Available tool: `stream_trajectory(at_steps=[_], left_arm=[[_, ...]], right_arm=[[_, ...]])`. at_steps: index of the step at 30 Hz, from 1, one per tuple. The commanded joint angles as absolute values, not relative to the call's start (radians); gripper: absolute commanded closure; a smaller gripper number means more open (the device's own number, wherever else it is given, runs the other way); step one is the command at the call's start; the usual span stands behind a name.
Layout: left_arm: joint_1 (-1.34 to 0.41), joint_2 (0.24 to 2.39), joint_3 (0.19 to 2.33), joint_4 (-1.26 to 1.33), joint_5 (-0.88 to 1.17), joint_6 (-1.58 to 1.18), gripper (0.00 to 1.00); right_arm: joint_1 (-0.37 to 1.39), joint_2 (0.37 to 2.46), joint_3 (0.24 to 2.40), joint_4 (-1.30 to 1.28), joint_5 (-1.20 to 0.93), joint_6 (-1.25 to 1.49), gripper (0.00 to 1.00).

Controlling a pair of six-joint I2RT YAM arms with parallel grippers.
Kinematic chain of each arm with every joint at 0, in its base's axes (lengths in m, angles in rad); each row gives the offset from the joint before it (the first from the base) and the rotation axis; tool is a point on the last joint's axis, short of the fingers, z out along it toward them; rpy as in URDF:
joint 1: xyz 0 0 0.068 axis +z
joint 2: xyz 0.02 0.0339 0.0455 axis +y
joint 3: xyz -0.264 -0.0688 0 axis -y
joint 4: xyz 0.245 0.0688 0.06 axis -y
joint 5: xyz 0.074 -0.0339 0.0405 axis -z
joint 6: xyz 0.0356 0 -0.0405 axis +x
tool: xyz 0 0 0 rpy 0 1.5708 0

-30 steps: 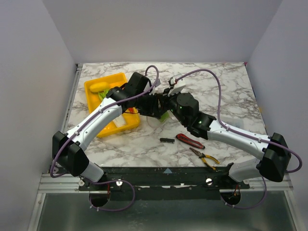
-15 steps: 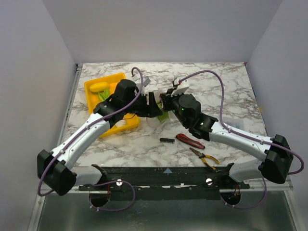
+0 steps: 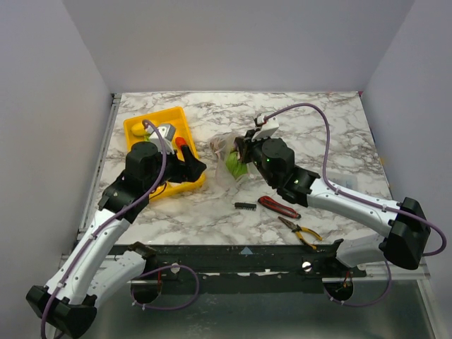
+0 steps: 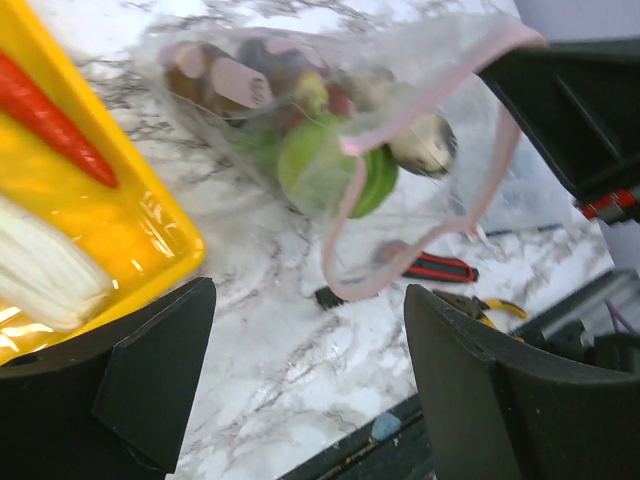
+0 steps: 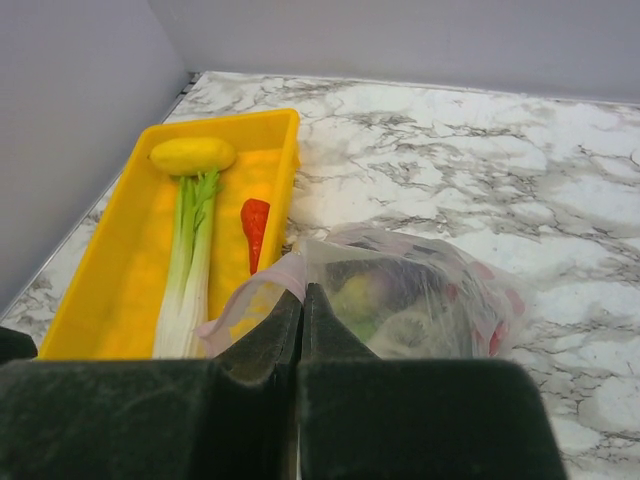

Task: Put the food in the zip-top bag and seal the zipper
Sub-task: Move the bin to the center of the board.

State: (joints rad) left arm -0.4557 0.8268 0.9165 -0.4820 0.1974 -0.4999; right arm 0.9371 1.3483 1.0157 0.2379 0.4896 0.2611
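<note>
The clear zip-top bag (image 3: 227, 150) lies right of the yellow tray, with a green round food (image 3: 234, 167) and other food inside. My right gripper (image 3: 239, 151) is shut on the pinkish zipper strip (image 5: 262, 282) at the bag's (image 5: 420, 290) mouth, as the right wrist view (image 5: 303, 296) shows. My left gripper (image 3: 192, 168) is open and empty by the tray's right edge, short of the bag (image 4: 330, 130); in its wrist view (image 4: 310, 390) the zipper (image 4: 348, 190) hangs open. A yellow piece (image 5: 192, 155), a leek (image 5: 188, 255) and a red piece (image 5: 254, 226) lie in the tray.
The yellow tray (image 3: 134, 127) sits at the back left. A small black object (image 3: 245, 205), a red-handled tool (image 3: 277, 206) and yellow-handled pliers (image 3: 301, 232) lie near the front, right of centre. Side walls enclose the table.
My left arm has pulled back from the bag's mouth toward the near left and its gripper is off the bag. The right gripper still holds the bag's mouth.
</note>
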Motion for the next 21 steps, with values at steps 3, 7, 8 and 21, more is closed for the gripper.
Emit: stream_trajectory(at_steps=[3,7,8,21], left_arm=[[-0.388,0.856,0.858,-0.456,-0.127,-0.709,0.19],[-0.336,0.916,0.798,-0.304,-0.163,-0.817,0.19],[-0.322,0.934,0.792,-0.285,-0.161,-0.864,0.16],[-0.162,1.442,0.787,0.109,-0.013,-1.173,0.29]], right_arm=[[0.945,1.322,1.042,0.224,0.521,0.279,1.0],[0.943,1.309,1.036,0.224,0.519,0.281,1.0],[0.944,1.309,1.039,0.216,0.519,0.279,1.0],[0.944,1.287,1.037,0.209,0.542,0.257,1.0]])
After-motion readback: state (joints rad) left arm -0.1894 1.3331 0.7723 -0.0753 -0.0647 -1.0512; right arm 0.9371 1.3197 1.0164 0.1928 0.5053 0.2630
